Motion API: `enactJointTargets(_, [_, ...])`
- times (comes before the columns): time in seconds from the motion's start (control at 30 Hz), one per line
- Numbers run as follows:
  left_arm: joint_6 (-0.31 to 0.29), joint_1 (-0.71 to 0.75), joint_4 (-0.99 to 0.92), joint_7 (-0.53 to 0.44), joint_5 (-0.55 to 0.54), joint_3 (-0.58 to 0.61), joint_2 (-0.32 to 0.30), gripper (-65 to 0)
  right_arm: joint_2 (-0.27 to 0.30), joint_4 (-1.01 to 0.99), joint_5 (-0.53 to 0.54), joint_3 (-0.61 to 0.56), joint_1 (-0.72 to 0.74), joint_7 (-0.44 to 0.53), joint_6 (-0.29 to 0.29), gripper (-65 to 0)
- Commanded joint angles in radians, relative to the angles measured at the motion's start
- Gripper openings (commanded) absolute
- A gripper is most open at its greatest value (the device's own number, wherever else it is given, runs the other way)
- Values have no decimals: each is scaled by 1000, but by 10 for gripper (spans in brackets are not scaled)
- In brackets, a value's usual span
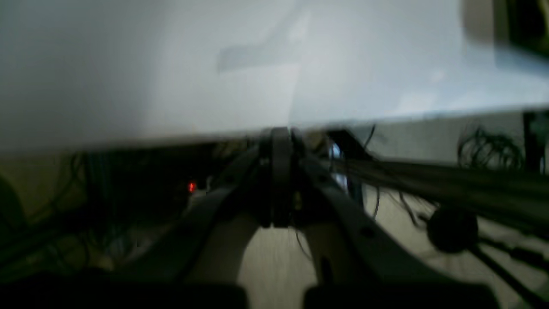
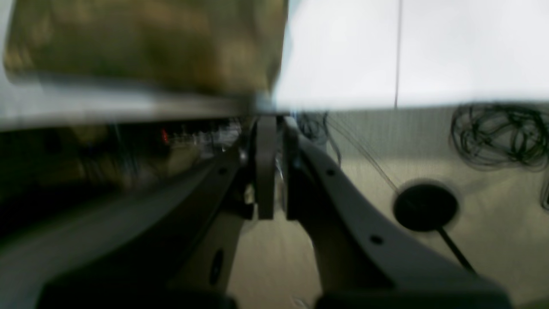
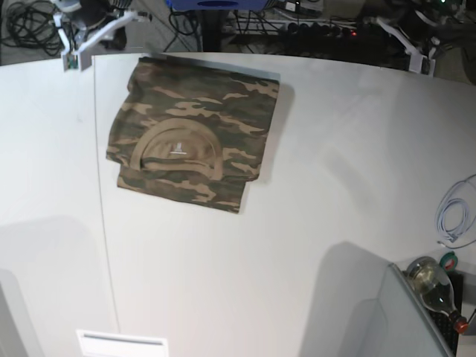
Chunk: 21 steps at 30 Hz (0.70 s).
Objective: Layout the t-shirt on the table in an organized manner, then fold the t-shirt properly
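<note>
The camouflage t-shirt (image 3: 197, 130) lies folded into a compact rectangle on the far left part of the white table (image 3: 297, 223), neck and small white label (image 3: 177, 149) facing up. Both arms are drawn back beyond the far edge. My right gripper (image 3: 69, 61) hangs off the far left corner, shut and holding nothing; its wrist view shows the fingertips (image 2: 270, 122) together at the table edge and the t-shirt (image 2: 150, 43) blurred ahead on the left. My left gripper (image 3: 424, 65) is off the far right edge, shut (image 1: 281, 133) and empty, facing bare table (image 1: 364, 64).
A thin dark seam (image 3: 100, 186) runs down the table's left side. A white coiled cable (image 3: 454, 216) and a bottle (image 3: 435, 282) are at the right edge, a white paper (image 3: 123, 343) near the front. Cables (image 2: 493, 137) and a black round foot (image 2: 424, 206) lie on the floor.
</note>
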Motion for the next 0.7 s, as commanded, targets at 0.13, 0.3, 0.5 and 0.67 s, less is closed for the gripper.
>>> enactJointTargets(0.13, [-9, 69, -32, -21, -14, -4, -21, -650, 4, 14, -8, -66, -135, 20, 4, -623])
enactJointTargets(0.3, [-9, 29, -210, -95, 135, 74, -69, -650, 2, -54, -166, -219, -169, 18, -2, -623])
enactJointTargets(0.5, [-9, 18, -463, -369, 342, 243, -69, -650, -130, -325, -393, -265, -83, 21, -4, -623])
enactJointTargets(0.67, [139, -129, -787, -451, 384, 449, -72, -650, -188, -729, -410, -273, 103, 106, 1, -623])
